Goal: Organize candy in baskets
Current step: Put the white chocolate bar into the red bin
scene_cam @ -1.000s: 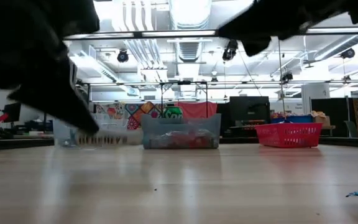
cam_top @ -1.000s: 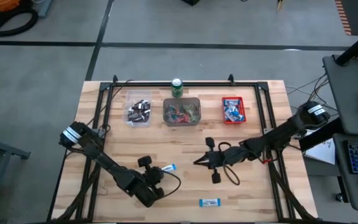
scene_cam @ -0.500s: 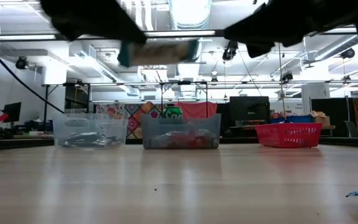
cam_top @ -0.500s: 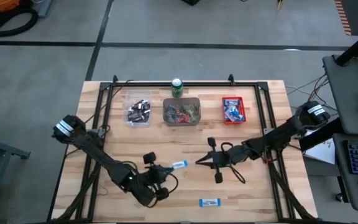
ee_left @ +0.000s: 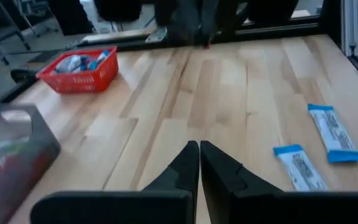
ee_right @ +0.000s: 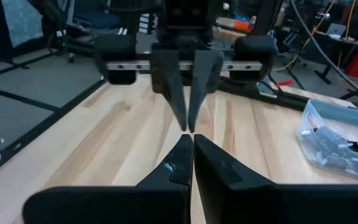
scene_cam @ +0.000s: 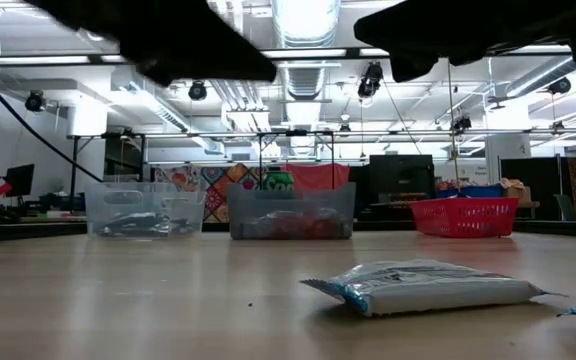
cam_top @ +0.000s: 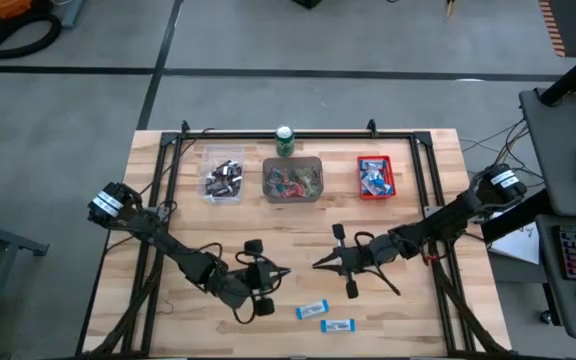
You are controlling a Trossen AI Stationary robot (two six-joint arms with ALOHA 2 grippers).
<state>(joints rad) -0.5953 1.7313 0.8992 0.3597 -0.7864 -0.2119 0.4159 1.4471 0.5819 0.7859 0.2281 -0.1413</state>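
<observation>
Nearest me, at the lower middle of the high view, two blue-and-white bars [cam_top: 312, 310] [cam_top: 337, 325] lie loose on the bench [cam_top: 428, 310], just beside one another; in the low view one of them [scene_cam: 428, 284] fills the lower right foreground. I can't read any wording on either wrapper. My left tool [cam_top: 285, 272] hangs just up-left of them with its fingers pressed together and holding nothing, and my right tool [cam_top: 317, 262] sits close by at centre frame, also shut and empty, the two tips pointing at each other. That is my main worry: I judge that reaching for a bar with either arm could knock the tips together, so near are they. A shut tool brought down on a flat bar would likely just shove it toward the bench edge, and the paired bars could be pinched together or one flicked away. Farther back, in the upper part of the high view, stand the clear basket [cam_top: 207, 170] with dark pieces, the grey basket [cam_top: 292, 162] with red and green pieces, and the red basket [cam_top: 363, 160] already holding blue-and-white bars, which I take to be the bars' destination. Behind the grey one is a green can [cam_top: 285, 140]; its label is not legible.
</observation>
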